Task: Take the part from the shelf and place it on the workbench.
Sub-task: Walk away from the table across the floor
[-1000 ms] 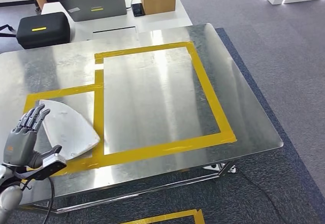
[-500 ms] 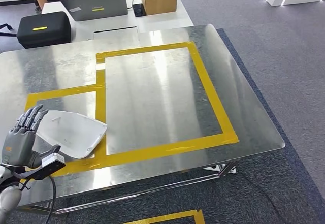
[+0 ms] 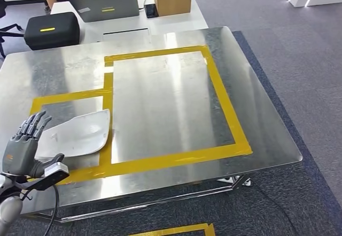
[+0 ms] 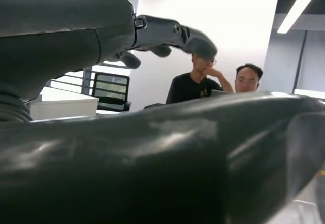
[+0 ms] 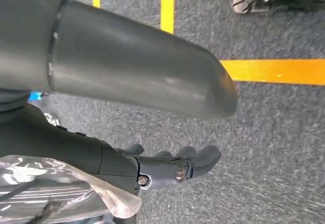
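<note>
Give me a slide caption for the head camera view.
White part lying on the steel workbench inside the small yellow-taped box, left hand open beside it.

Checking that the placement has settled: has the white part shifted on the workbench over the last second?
Yes. The white part has turned flatter and its tip moved from the yellow tape corner up along the vertical strip.

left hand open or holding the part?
Open: the left hand has its fingers spread, holding nothing; the white part lies on the workbench beside it.
</note>
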Robot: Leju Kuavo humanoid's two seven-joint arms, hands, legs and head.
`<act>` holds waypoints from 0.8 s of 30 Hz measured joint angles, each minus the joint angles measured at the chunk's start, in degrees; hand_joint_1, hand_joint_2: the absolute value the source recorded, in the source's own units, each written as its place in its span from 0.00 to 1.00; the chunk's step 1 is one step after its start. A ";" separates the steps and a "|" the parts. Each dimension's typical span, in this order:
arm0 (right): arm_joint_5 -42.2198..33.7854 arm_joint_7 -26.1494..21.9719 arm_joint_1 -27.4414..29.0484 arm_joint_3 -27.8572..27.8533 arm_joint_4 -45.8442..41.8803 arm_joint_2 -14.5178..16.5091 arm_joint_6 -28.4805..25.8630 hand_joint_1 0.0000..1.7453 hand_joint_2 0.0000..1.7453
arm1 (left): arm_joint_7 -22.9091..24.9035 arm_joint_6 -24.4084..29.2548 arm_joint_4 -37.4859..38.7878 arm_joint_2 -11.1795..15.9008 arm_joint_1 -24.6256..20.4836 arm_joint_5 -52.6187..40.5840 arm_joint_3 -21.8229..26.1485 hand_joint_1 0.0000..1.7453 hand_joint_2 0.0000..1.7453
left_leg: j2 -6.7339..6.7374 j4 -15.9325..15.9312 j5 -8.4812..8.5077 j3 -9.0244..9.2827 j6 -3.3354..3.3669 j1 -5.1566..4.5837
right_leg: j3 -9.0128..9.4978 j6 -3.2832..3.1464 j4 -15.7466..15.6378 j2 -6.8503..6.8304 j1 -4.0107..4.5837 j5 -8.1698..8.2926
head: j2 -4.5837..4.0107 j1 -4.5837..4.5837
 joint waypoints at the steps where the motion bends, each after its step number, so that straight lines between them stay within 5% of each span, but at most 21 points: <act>1: 0.04 0.01 0.00 0.01 0.00 0.03 0.00 0.00 0.00 | 0.01 0.00 0.00 0.05 0.04 -0.01 0.03 0.00 0.00 | 0.16 0.14 -0.14 -0.02 -0.35 0.10 | 0.15 -0.34 -0.12 -0.40 0.01 0.06 | 0.00 0.00; 3: 0.12 0.00 0.04 0.04 0.00 0.09 -0.01 0.00 0.00 | 0.05 -0.03 0.00 0.25 -0.08 -0.01 0.08 0.00 0.00 | 1.97 2.58 -1.74 -1.03 -1.06 0.14 | 0.56 -1.10 -0.50 -1.32 -0.16 0.08 | 0.00 -0.26; 6: 0.19 0.03 0.16 0.04 0.02 0.09 -0.04 0.00 0.00 | 0.16 -0.19 0.00 0.34 -0.20 -0.01 0.07 0.00 0.00 | 4.61 13.11 -6.46 -6.08 -1.94 0.52 | 0.95 -1.67 -0.60 -2.71 -0.18 -0.20 | 0.00 -0.52; 8: 0.21 0.03 0.19 0.04 0.02 0.09 -0.04 0.00 0.00 | 0.17 -0.31 0.00 0.32 -0.07 -0.01 0.04 0.00 0.00 | 4.89 16.02 -6.39 -7.73 -2.21 0.82 | 1.12 -1.65 -0.58 -3.52 -0.16 -0.41 | 0.00 -0.54; 11: 0.22 0.03 0.13 0.05 0.01 0.11 -0.04 0.00 0.00 | 0.19 -0.34 0.00 0.36 -0.12 -0.01 0.05 0.00 0.00 | 5.88 6.40 -0.83 -3.11 -1.93 0.82 | 1.80 -1.20 -0.57 -4.48 -0.09 -0.90 | 0.00 -0.52; 13: 0.23 0.04 0.04 0.07 0.01 0.11 -0.04 0.00 0.00 | 0.21 -0.34 0.00 0.36 -0.26 -0.01 0.06 0.00 0.00 | 6.76 1.09 0.54 -0.63 -1.44 0.47 | 1.97 -0.64 -0.50 -4.95 0.13 -1.19 | 0.00 -0.47; 16: 0.24 0.05 -0.03 0.07 0.01 0.11 -0.05 0.00 0.00 | 0.23 -0.34 0.00 0.39 -0.23 -0.02 0.08 0.00 0.00 | 6.36 0.19 0.31 -0.49 -0.53 0.28 | 1.98 0.31 -0.69 -5.56 0.19 -1.42 | 0.00 -0.41; 18: 0.24 0.02 -0.08 0.07 0.00 0.09 -0.05 0.00 0.00 | 0.25 -0.33 0.00 0.41 -0.34 -0.01 0.10 0.00 0.00 | 5.94 -0.26 0.51 -0.25 0.20 0.50 | 1.14 0.83 1.05 -4.42 0.11 -2.85 | 0.00 -0.32; 22: 0.21 0.00 0.02 0.10 0.00 0.10 -0.05 0.00 0.00 | 0.26 -0.34 0.00 0.24 -0.43 -0.01 0.05 0.00 0.00 | 5.12 -0.40 0.43 -0.12 0.97 0.37 | -5.91 1.01 14.58 -2.33 0.16 -8.45 | 0.00 -0.15; 24: 0.14 -0.02 0.18 0.09 0.01 0.08 -0.08 0.00 0.00 | 0.26 -0.34 0.00 0.18 -0.40 -0.01 0.04 0.00 0.00 | 4.56 -0.36 0.32 0.03 1.03 0.28 | -6.56 0.88 14.57 -2.26 0.21 -6.57 | 0.00 -0.13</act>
